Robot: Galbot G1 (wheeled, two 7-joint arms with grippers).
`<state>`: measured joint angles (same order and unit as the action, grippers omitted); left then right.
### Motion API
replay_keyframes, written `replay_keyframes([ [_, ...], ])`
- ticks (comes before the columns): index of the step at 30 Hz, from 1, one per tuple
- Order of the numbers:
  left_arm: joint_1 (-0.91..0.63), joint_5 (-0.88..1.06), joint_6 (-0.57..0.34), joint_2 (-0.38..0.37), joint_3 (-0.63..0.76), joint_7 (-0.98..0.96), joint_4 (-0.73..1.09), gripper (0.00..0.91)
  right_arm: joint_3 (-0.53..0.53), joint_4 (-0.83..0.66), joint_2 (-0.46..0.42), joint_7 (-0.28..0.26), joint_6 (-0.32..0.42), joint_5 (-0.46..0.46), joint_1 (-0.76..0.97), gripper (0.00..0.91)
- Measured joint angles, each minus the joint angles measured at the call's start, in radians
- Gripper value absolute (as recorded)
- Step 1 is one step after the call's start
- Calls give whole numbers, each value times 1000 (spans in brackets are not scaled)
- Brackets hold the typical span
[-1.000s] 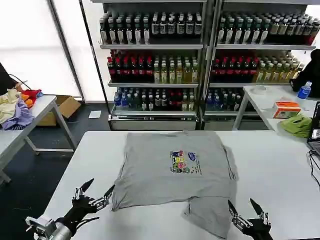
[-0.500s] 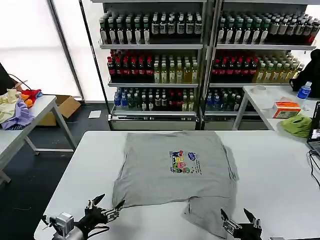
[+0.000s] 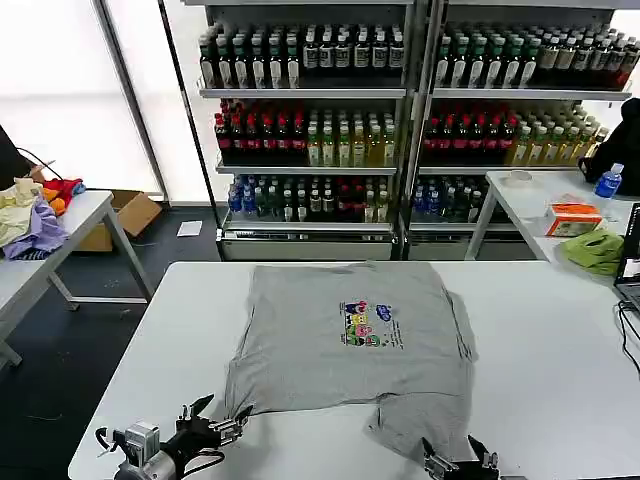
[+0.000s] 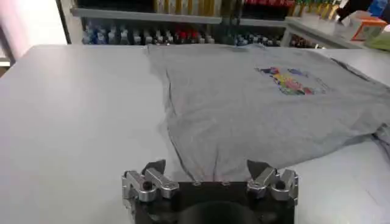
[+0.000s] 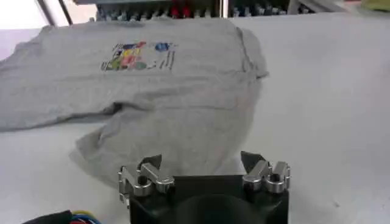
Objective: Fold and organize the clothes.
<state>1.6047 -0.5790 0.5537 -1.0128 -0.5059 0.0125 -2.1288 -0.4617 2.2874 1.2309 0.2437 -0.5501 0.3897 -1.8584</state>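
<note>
Both our grippers lowered toward table point(image 3: 560, 330) since a second ago. Left gripper point(image 3: 215, 422) low beside shirt's near-left corner, jaws spread; right gripper point(image 3: 455, 462) at near-right hem, jaws spread. Shirt point(image 3: 350, 340) mid-table, print up, near-right corner apparently folded under. We judge it light, limp; pinch hem corners.

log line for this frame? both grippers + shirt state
left gripper: open, at shirt's near-left corner | right gripper: open, at near-right flap | shirt: print up, partly folded on table, not gripped
</note>
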Motion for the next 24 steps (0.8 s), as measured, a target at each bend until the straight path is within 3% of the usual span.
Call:
replay_keyframes([
  [14, 2, 23, -21, -29, 30, -4, 34, 20, 15, -5, 1, -20, 23, -15, -16, 0],
  [24, 14, 42, -58, -52, 47, -25, 48, 20, 1, 5, -2, -56, 78, -13, -42, 0],
])
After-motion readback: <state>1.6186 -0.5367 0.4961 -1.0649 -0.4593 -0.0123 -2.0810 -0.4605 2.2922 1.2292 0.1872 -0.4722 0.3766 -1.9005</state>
